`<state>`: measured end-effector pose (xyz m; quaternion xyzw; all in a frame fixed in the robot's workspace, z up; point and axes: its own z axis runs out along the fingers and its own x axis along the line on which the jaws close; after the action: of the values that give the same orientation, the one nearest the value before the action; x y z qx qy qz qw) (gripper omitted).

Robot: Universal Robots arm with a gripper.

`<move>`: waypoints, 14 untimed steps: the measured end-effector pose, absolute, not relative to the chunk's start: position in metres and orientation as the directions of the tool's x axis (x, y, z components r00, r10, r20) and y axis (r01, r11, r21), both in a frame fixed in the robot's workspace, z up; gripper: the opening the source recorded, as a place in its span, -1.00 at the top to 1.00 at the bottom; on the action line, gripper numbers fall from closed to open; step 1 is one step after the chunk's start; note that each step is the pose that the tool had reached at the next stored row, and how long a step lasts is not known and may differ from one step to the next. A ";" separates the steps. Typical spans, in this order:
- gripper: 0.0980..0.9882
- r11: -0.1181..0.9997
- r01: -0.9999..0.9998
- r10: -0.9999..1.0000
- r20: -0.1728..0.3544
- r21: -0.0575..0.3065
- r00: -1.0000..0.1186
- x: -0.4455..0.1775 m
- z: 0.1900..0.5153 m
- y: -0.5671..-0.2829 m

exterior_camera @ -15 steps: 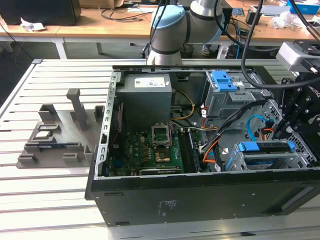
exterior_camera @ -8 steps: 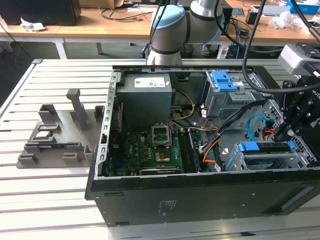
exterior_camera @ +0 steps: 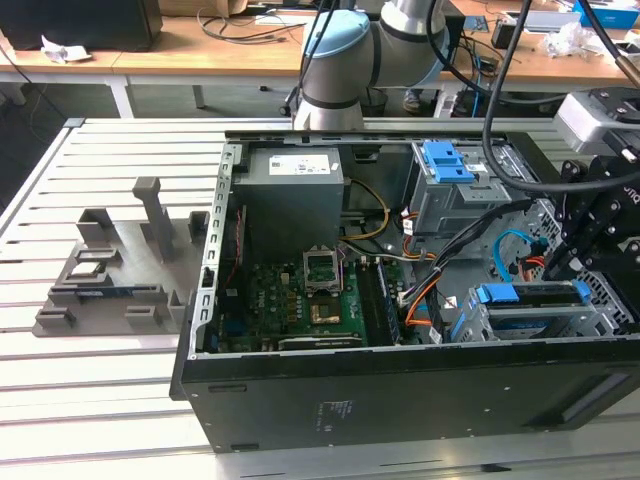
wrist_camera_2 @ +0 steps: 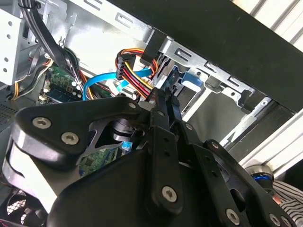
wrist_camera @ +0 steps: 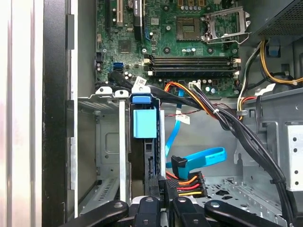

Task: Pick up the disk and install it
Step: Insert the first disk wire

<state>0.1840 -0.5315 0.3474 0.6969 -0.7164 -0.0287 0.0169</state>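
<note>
Because the gripper [exterior_camera: 572, 268] hangs behind it at the right edge of the exterior view, neither end of the disk [exterior_camera: 530, 294] is covered. What shows is a dark body with a blue tab at each end. The disk sits in the drive cage [exterior_camera: 604, 318] at the lower right corner of the open computer case [exterior_camera: 400, 400].

In the first wrist view the disk [wrist_camera: 144, 122] stands edge-on in a cage [wrist_camera: 106, 142] slot, its blue tab toward the motherboard [wrist_camera: 189, 47]. Its label is turned out of sight. The gripper [wrist_camera: 163, 208] is cut off by the bottom edge of the frame. The fingers [wrist_camera: 147, 208] are drawn in narrow on either side of the disk's near end, and they appear to clamp it, though the contact itself is dark. An orange, red and yellow cable bundle [wrist_camera: 187, 184] and a blue ribbon cable [wrist_camera: 199, 158] lie just beside them.

Black linkage blocks the lower half of the second wrist view, where the gripper [wrist_camera_2: 163, 97] tapers to a tight tip near the same cable bundle [wrist_camera_2: 135, 71].

Inside the case, the exterior view shows the motherboard [exterior_camera: 300, 300] at the lower left, a grey power supply [exterior_camera: 290, 190] above it and a bare blue bracket [exterior_camera: 447, 160] at the upper right. The case rests on a slatted table [exterior_camera: 100, 400] beside a grey fixture [exterior_camera: 110, 270].
</note>
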 end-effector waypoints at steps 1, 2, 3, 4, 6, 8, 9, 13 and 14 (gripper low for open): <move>0.84 0.027 -0.998 -0.999 -0.016 0.065 -0.028 0.184 0.347 -0.532; 0.84 0.026 -0.998 -0.999 -0.017 0.065 -0.028 0.184 0.347 -0.532; 0.84 0.026 -0.998 -0.999 -0.017 0.065 -0.027 0.184 0.347 -0.532; 0.84 0.026 -0.998 -0.999 -0.019 0.065 -0.027 0.184 0.347 -0.533; 0.84 0.026 -0.998 -0.999 -0.022 0.065 -0.027 0.184 0.347 -0.534; 0.84 0.026 -0.998 -0.999 -0.023 0.065 -0.027 0.184 0.346 -0.535; 0.84 0.026 -0.998 -0.999 -0.023 0.065 -0.027 0.184 0.346 -0.536; 0.84 0.025 -0.998 -0.999 -0.027 0.065 -0.027 0.184 0.345 -0.539; 0.84 0.024 -0.998 -0.999 -0.029 0.065 -0.026 0.184 0.344 -0.539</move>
<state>0.1840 -0.5390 0.3444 0.6976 -0.7156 -0.0334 0.0124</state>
